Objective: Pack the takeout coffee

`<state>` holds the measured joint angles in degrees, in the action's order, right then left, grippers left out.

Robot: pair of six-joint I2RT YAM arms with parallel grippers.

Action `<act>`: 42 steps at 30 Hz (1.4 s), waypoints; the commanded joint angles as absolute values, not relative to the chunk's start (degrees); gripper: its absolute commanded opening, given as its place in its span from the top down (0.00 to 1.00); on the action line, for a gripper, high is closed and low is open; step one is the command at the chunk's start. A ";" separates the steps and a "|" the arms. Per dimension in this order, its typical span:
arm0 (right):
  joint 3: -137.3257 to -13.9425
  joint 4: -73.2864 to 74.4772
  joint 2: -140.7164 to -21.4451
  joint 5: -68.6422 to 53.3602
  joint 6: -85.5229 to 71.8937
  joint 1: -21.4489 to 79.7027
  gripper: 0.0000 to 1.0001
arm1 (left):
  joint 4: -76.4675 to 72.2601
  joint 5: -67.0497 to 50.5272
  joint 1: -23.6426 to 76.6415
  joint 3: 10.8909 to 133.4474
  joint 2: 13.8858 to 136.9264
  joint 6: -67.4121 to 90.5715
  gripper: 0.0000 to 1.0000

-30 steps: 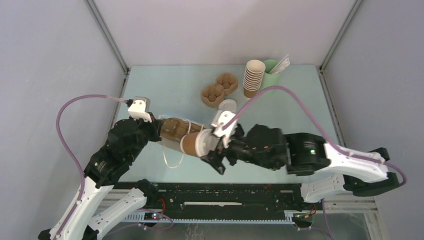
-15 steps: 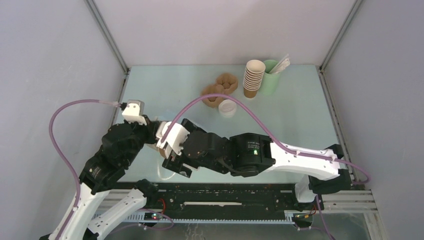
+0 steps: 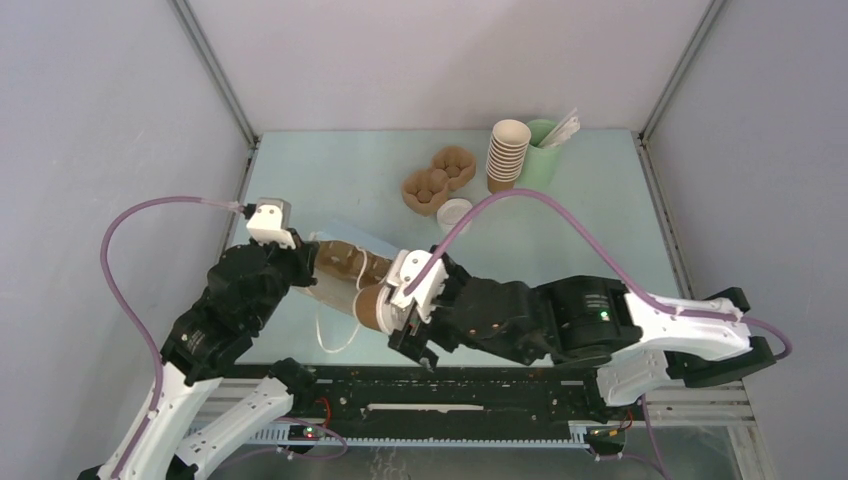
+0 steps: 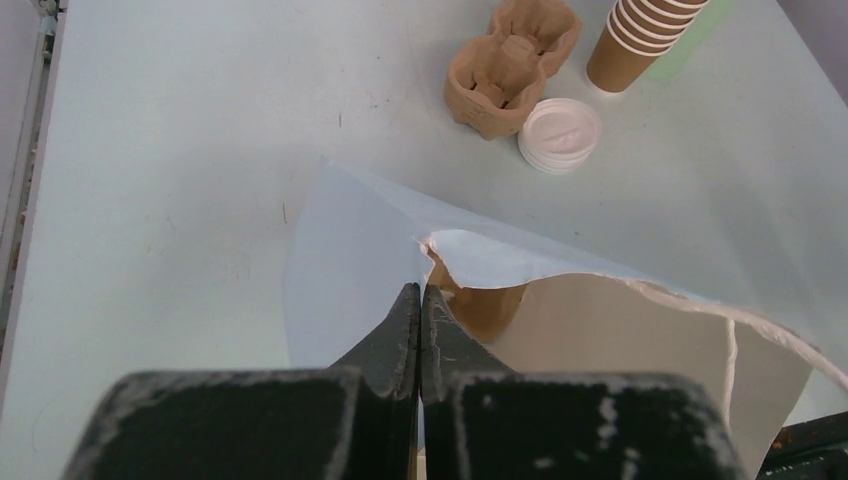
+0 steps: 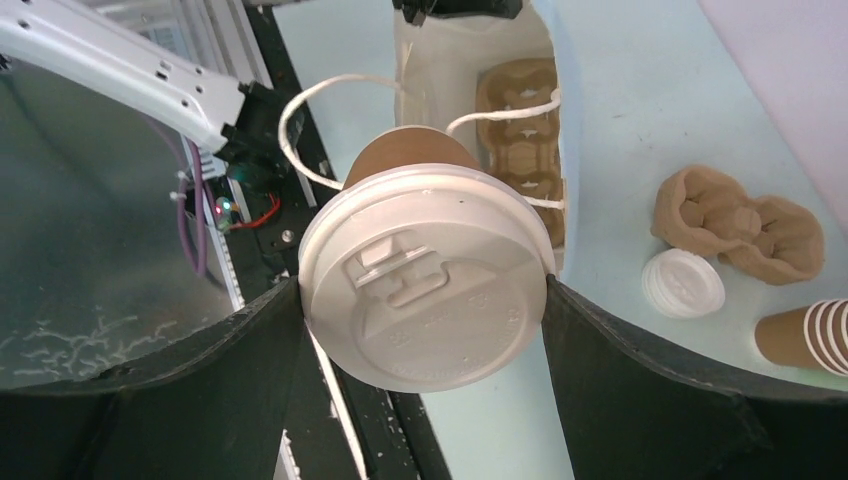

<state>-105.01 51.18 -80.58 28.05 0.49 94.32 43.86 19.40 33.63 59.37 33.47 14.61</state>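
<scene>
right gripper (image 5: 422, 300) grasps the takeout coffee (image 5: 425, 270) while left gripper (image 4: 421, 300) clenches the bag (image 4: 345, 250) edge

- No legible text, brand, number or sign in any view.
- On the white lid (image 5: 425, 275) of the takeout coffee (image 5: 405, 155): only raised moulded shapes, no letters to make out.
- On the loose white lids (image 4: 558, 133): faint embossing, too small to read.
- On the paper bag (image 4: 620, 330): blank where visible.
</scene>
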 commanded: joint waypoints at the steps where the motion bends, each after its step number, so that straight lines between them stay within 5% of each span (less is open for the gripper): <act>1: -104.50 48.46 -78.32 31.23 -2.05 96.68 0.31 | 43.56 21.75 33.75 62.28 34.76 15.60 1.00; 20: -119.79 49.25 -95.82 29.94 2.46 89.84 0.33 | 45.09 21.88 33.75 64.31 34.15 16.01 1.00; 31: -120.48 63.02 -100.03 48.93 1.49 90.86 0.33 | 39.80 17.74 33.75 61.31 29.56 13.63 1.00; 42: -113.66 58.43 -94.45 38.88 0.26 89.67 0.34 | 39.84 18.38 33.74 60.69 30.68 14.51 1.00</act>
<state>-115.33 60.77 -97.76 41.12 1.02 90.45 42.65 19.20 33.54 60.66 30.28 14.55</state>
